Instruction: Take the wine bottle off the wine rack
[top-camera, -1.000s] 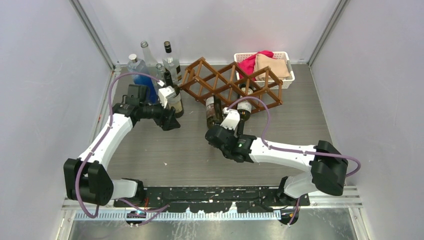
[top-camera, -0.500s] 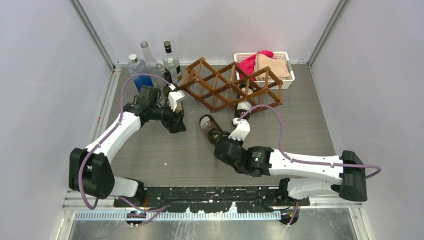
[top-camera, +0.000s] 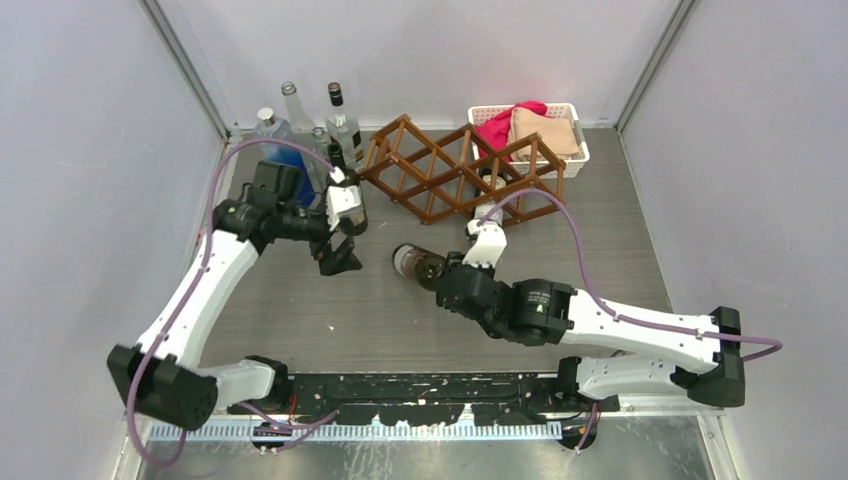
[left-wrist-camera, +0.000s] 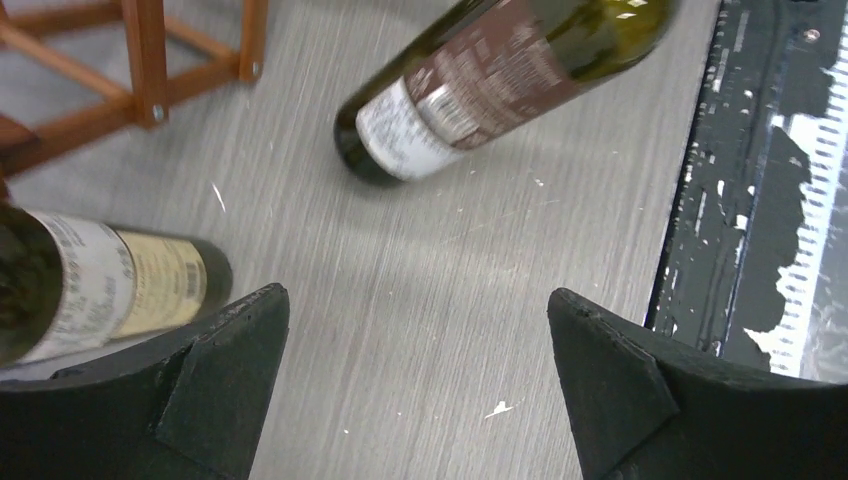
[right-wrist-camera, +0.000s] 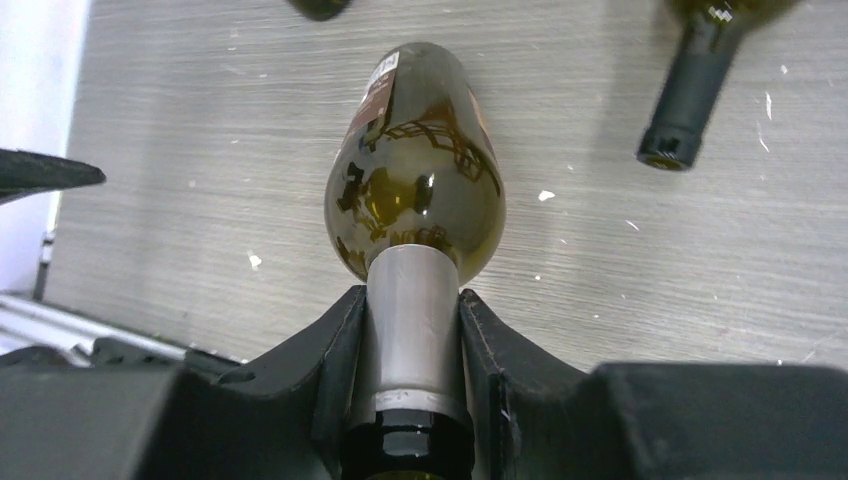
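Observation:
The brown lattice wine rack (top-camera: 460, 172) stands at the back of the table, and its corner shows in the left wrist view (left-wrist-camera: 140, 70). My right gripper (top-camera: 453, 275) (right-wrist-camera: 412, 300) is shut on the silver-capped neck of the green wine bottle (top-camera: 413, 262) (right-wrist-camera: 420, 190) (left-wrist-camera: 500, 80). The bottle is out of the rack, held nearly level over the table in front of it. My left gripper (top-camera: 340, 256) (left-wrist-camera: 420, 385) is open with only bare table between its fingers.
A dark bottle with a cream label (top-camera: 350, 205) (left-wrist-camera: 100, 290) stands beside my left gripper. Another bottle (top-camera: 488, 210) (right-wrist-camera: 690, 90) pokes out of the rack's front. Several glass bottles (top-camera: 300, 125) stand at the back left. A white basket (top-camera: 575, 160) with cloths sits at the back right.
My left gripper has opened wider and drawn back. My right gripper has lifted the wine bottle higher.

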